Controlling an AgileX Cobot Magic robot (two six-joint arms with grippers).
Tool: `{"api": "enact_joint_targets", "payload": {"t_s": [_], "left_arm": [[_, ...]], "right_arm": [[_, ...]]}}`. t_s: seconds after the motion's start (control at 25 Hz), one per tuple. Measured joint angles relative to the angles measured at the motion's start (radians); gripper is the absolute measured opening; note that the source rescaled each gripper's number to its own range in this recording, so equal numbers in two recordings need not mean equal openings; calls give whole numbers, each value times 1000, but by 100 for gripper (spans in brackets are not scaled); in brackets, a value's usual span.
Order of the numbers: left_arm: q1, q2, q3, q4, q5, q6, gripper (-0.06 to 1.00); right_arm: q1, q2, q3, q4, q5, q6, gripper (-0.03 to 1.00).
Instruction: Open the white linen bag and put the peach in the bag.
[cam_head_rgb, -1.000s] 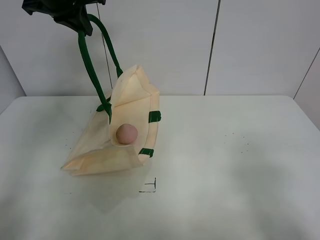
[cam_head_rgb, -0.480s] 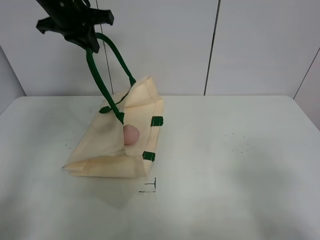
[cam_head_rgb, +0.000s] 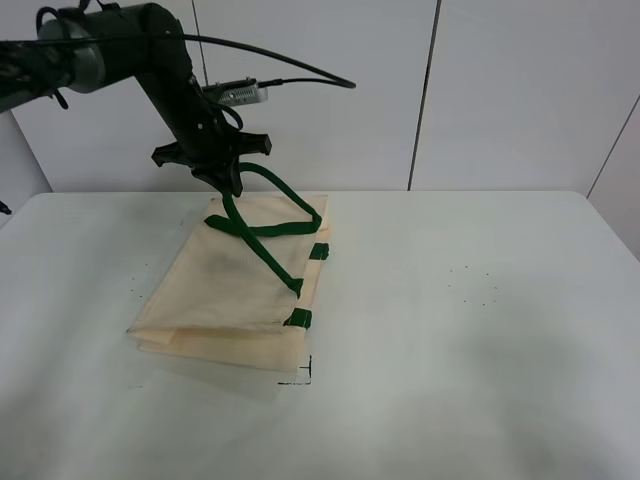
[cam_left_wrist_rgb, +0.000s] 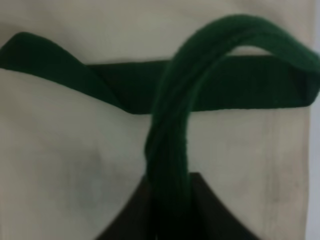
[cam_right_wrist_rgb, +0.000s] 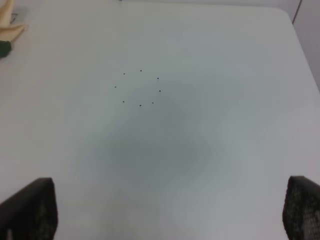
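Observation:
The white linen bag (cam_head_rgb: 230, 290) lies nearly flat on the table, left of centre, with its dark green handles (cam_head_rgb: 270, 225) draped over it. My left gripper (cam_head_rgb: 228, 172) hangs just above the bag's far edge and is shut on one handle. In the left wrist view that handle (cam_left_wrist_rgb: 170, 150) runs up from between the dark fingers (cam_left_wrist_rgb: 125, 220) over the cream cloth (cam_left_wrist_rgb: 65, 165). The peach is hidden. My right gripper (cam_right_wrist_rgb: 165, 207) is open and empty over bare table; the exterior view does not show it. A corner of the bag (cam_right_wrist_rgb: 10, 25) shows in the right wrist view.
A black corner mark (cam_head_rgb: 300, 375) is drawn on the white table (cam_head_rgb: 450, 380) just in front of the bag. A ring of small dots (cam_head_rgb: 475, 285) marks the table's right half, also in the right wrist view (cam_right_wrist_rgb: 140, 90). Wall panels stand close behind.
My left gripper has come down and to the right with the handle. The bag, held open and upright before, has collapsed flat, and the peach seen inside it no longer shows.

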Motion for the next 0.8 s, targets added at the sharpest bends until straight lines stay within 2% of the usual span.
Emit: {"api": "enact_joint_targets", "payload": {"t_s": [0.16,0.2,0.28,0.36,0.44,0.56,0.8], "left_arm": [[0,17,0,11,-9,4,67],[0,17,0,35,-14,4,77],[0,17,0,101,-16,5,85],[0,17,0,182,-4,-3,89],[12,17,0,215,13,-15,90],[60,17,0,197,24,-16,91],[216,17,0,152,56,10,91]], "right_arm": [[0,0,0,0,0,0,100],[0,0,0,0,0,0,100],[0,0,0,0,0,0,100],[0,0,0,0,0,0,100],[0,0,0,0,0,0,100],[0,0,0,0,0,0,100],[0,0,0,0,0,0,100]]}}
